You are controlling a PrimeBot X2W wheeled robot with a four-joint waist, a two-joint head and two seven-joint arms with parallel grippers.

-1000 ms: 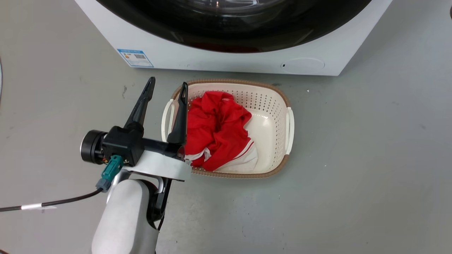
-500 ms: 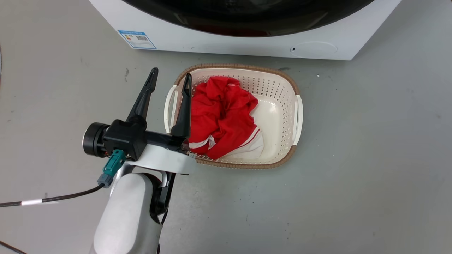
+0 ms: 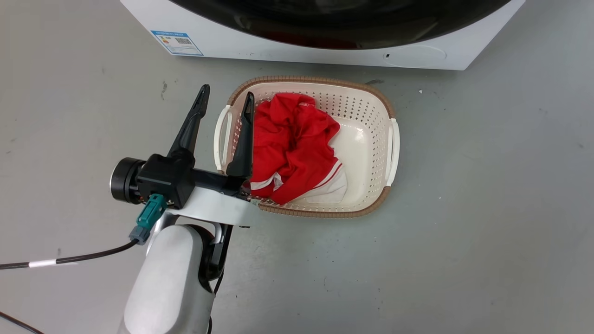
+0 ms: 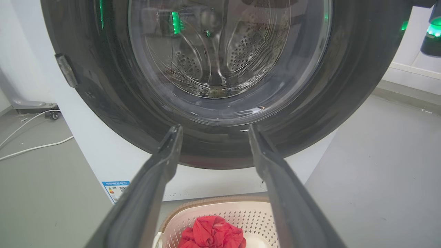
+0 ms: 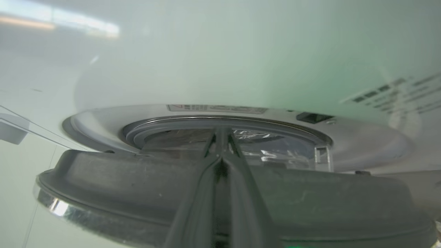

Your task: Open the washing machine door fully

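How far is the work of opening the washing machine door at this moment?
Done: the washing machine door is unlatched and stands ajar; the right wrist view shows a gap between its rim and the washing machine front. In hand: the right gripper, shut, lies across the door's inner rim. The left gripper hangs open, holding nothing. Left: swinging the door fully open.

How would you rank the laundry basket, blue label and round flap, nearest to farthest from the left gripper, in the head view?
1. Laundry basket: just right of the left gripper, partly beneath it.
2. Blue label: upper left, on the washing machine.
3. Round flap: far right, same front.
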